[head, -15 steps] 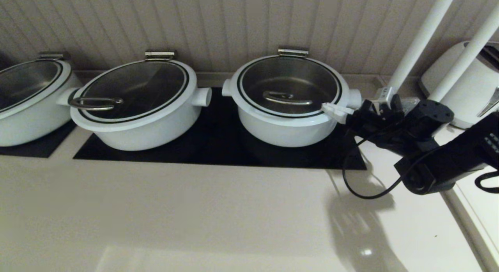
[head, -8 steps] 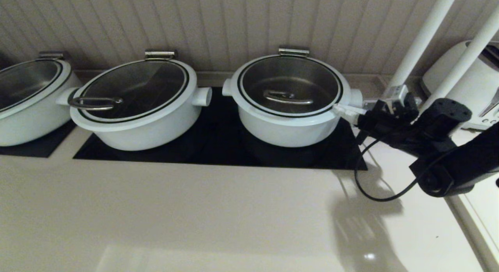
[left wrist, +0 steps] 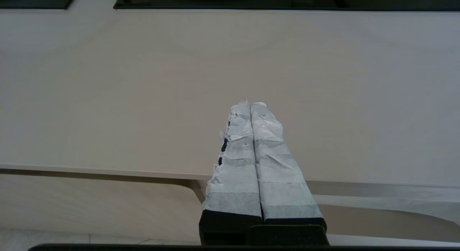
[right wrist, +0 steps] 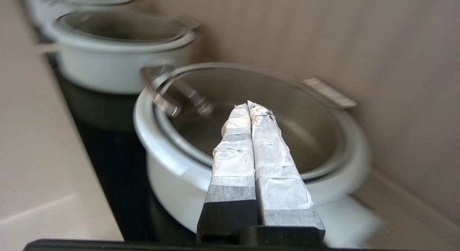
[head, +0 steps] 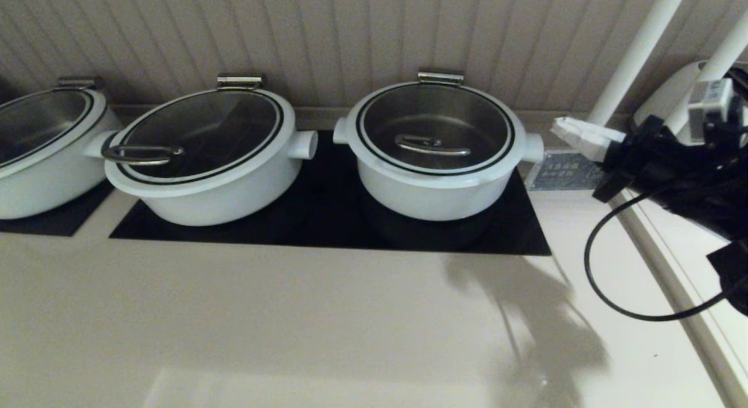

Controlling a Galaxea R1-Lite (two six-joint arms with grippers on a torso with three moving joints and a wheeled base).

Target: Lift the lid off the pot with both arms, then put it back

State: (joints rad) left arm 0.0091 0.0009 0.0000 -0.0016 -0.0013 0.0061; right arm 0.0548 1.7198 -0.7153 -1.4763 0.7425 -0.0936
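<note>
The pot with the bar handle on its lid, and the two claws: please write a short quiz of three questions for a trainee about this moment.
1. True or false: the lid sits closed on the pot.
2. Which claw is nearer the pot? A) the left claw B) the right claw
3. Fill in: the fingers of both claws are ____.

Key:
1. True. The lid rests flat on the rim, with nothing gripping its handle.
2. B. In the head view the right claw is off the pot's right side, not touching it; the left claw is over the bare counter, outside that view.
3. Shut, holding nothing.
</note>
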